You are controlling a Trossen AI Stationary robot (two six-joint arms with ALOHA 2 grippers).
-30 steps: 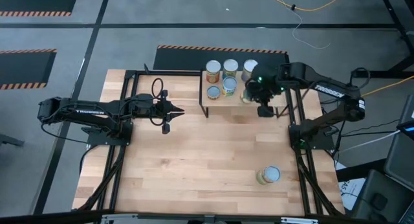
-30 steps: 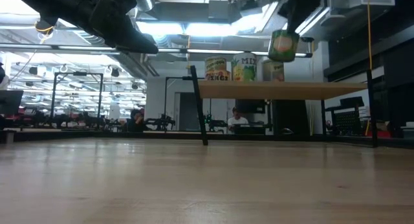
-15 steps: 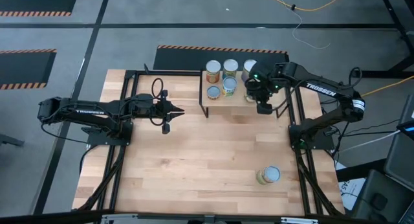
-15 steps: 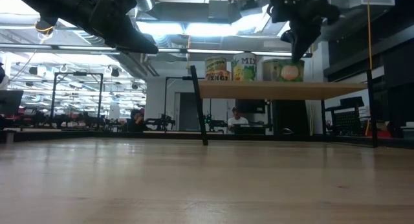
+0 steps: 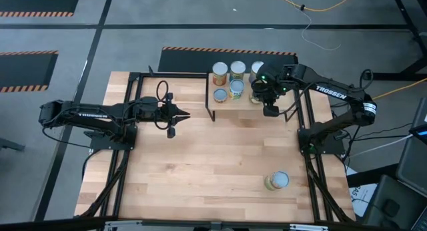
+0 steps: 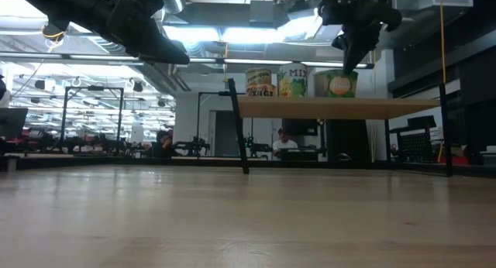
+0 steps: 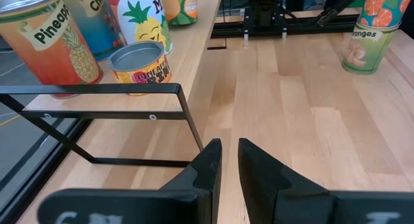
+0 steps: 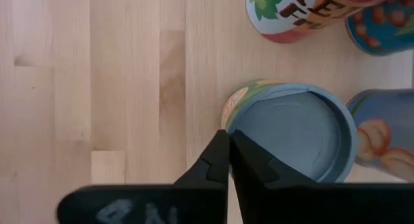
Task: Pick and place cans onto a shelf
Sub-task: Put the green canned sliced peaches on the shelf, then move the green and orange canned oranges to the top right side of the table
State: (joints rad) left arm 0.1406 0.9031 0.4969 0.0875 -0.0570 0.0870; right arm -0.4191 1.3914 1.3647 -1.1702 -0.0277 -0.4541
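The shelf (image 5: 227, 108) stands at the table's far edge with several cans on its board (image 6: 387, 108). My right gripper (image 8: 226, 138) hangs over the shelf's middle, shut on the rim of a green-labelled can (image 6: 335, 84) that stands on the board. Two more cans stand stacked on the tabletop at the near right. My left gripper (image 7: 229, 147) hovers left of the shelf (image 5: 183, 115), its fingers a narrow gap apart and empty. My right gripper has the green can's top rim (image 8: 231, 120) at its fingertips, on the side away from the neighbouring cans. The fingers come from above, pointing down. The can stands upright with its bottom on the shelf board (image 6: 335, 96).
Two tall cans (image 8: 310, 13) and a blue one (image 8: 381, 143) stand close beside the held can. The shelf's black frame (image 7: 162, 89) rises in front of my left gripper. Bare wood lies between the shelf and the stacked cans.
My right gripper has come down and slightly toward the far edge with the green can. The can hung tilted above the shelf's middle a second ago. It now stands upright on the board, beside the other cans.
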